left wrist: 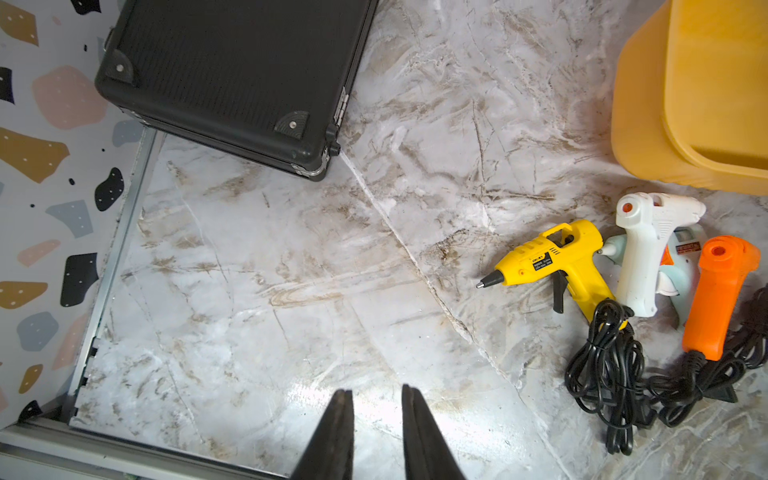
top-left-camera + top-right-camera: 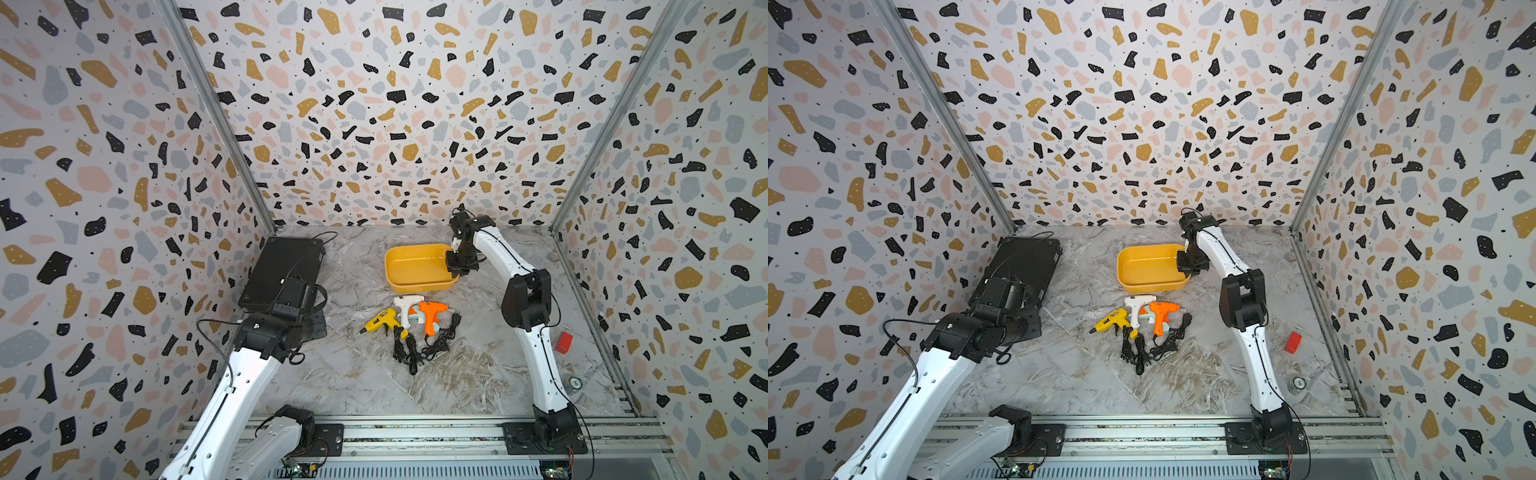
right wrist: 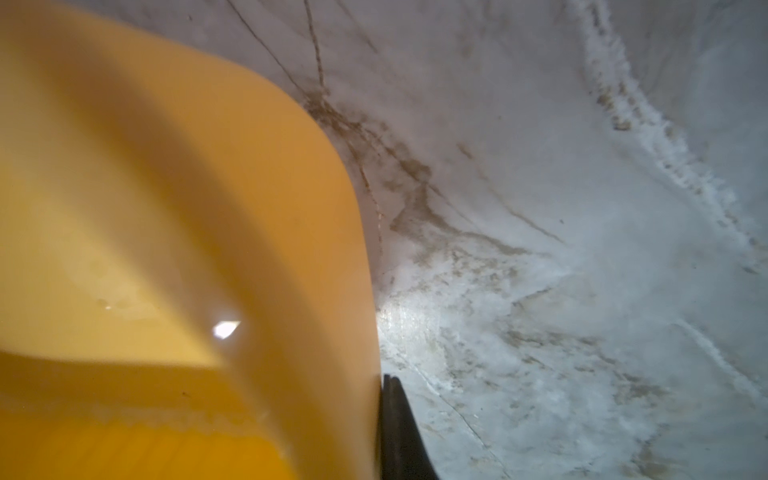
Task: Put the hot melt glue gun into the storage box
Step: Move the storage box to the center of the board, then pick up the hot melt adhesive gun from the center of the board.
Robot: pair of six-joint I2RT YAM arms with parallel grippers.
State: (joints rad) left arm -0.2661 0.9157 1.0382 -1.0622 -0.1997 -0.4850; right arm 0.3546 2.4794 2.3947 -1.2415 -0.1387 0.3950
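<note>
Right wrist view: right fingers [image 3: 395, 415] clamp the storage box [image 3: 208, 208] wall, one outside it, the other hidden. Left fingers [image 1: 343, 415] stand nearly together, empty, above bare counter [image 1: 291, 291]. Yellow glue gun [image 1: 548, 259], white glue gun [image 1: 648, 249] and orange glue gun [image 1: 715, 291] lie side by side just beside the box, outside it; black case [image 1: 232, 70] well apart.

Walls: three upright panels [image 2: 399, 104] enclose the space, printed with a terrazzo pattern of black, mustard, pink and grey-blue blots on off-white.
Corner posts: bare aluminium profiles [image 2: 216, 112] run up both rear corners.
Floor: a grey-white marble-look worktop [image 2: 353, 374] with brown veining and a thin diagonal seam.
Front edge: a metal rail [image 2: 415, 434] spans the near side.
Light: even and bright, with a soft glare patch on the worktop in the left wrist view.
</note>
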